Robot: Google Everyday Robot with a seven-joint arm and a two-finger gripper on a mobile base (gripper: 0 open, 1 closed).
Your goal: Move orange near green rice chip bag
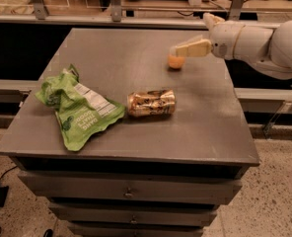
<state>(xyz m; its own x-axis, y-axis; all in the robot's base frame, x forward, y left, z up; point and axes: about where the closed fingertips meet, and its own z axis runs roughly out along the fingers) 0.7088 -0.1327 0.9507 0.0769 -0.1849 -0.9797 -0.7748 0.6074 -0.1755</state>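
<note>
The orange (174, 62) sits on the grey table (136, 132) at the back right, its top partly hidden by my gripper. My gripper (184, 50) reaches in from the right on a white arm (264, 41) and hovers just above and slightly right of the orange. The green rice chip bag (77, 107) lies crumpled at the left front of the table, label up, far from the orange.
A crushed gold-brown can (151, 103) lies on its side in the middle of the table, between the bag and the orange. Drawers (128, 191) are under the table top. A railing (111, 14) runs behind the table.
</note>
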